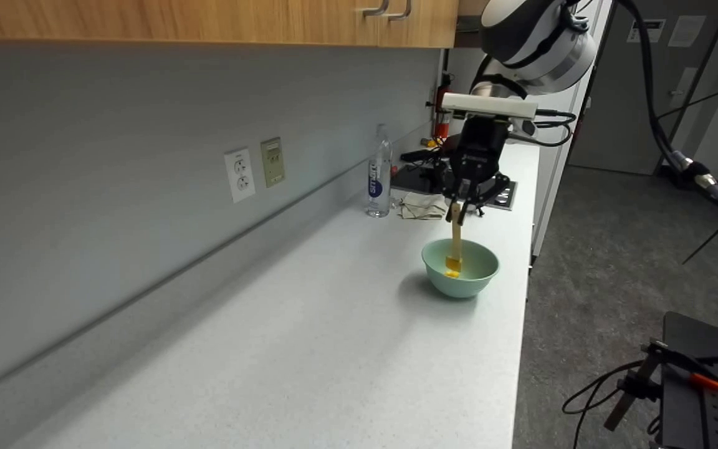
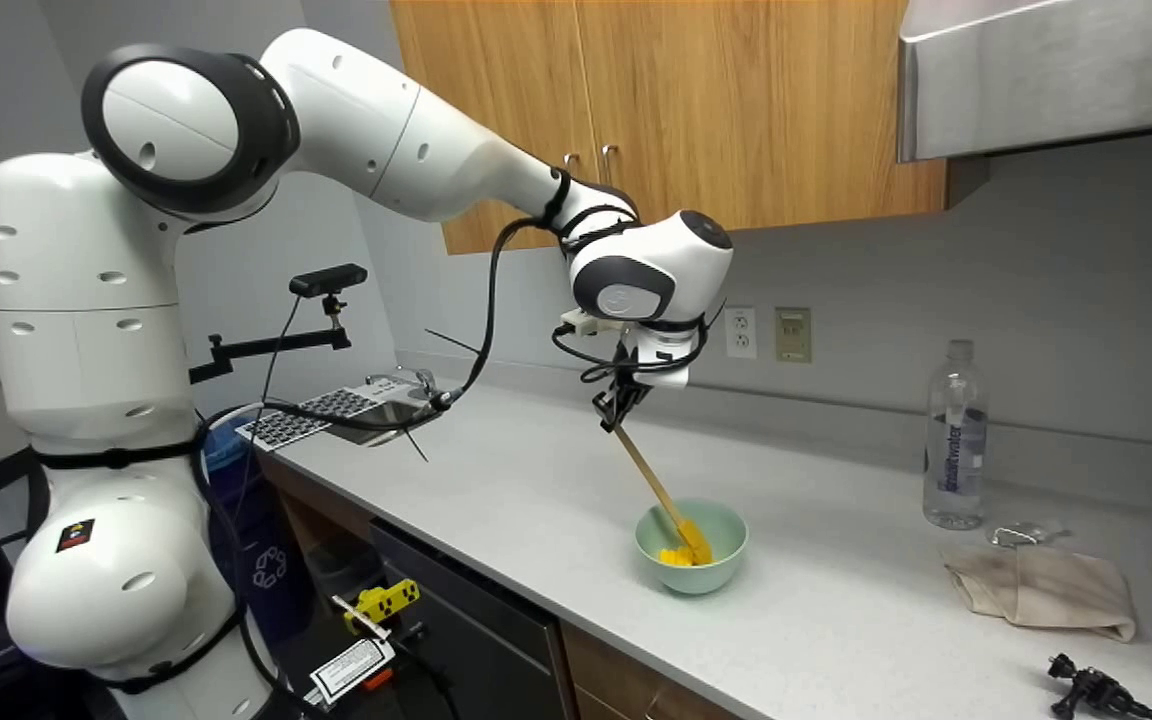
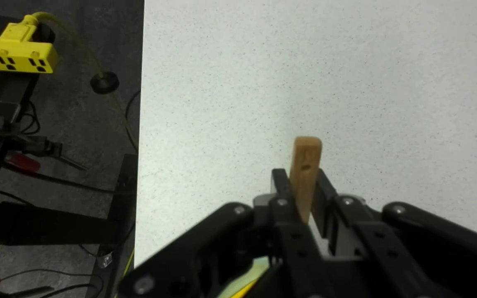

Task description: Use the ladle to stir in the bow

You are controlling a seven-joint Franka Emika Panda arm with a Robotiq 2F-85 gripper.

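The gripper (image 3: 303,182) is clenched on the wooden handle of the ladle (image 2: 649,475), whose top end shows between the jaws in the wrist view. In an exterior view the ladle slants down into the mint-green bowl (image 2: 701,581), its yellow head inside, just beside yellow pieces (image 2: 673,556). The bowl rests on the pale counter (image 2: 836,620). Well apart from it, a bottle (image 2: 955,450) stands upright near a cloth (image 2: 1046,590).

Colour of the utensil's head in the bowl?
Yellow; the utensil's head shows best in an exterior view.
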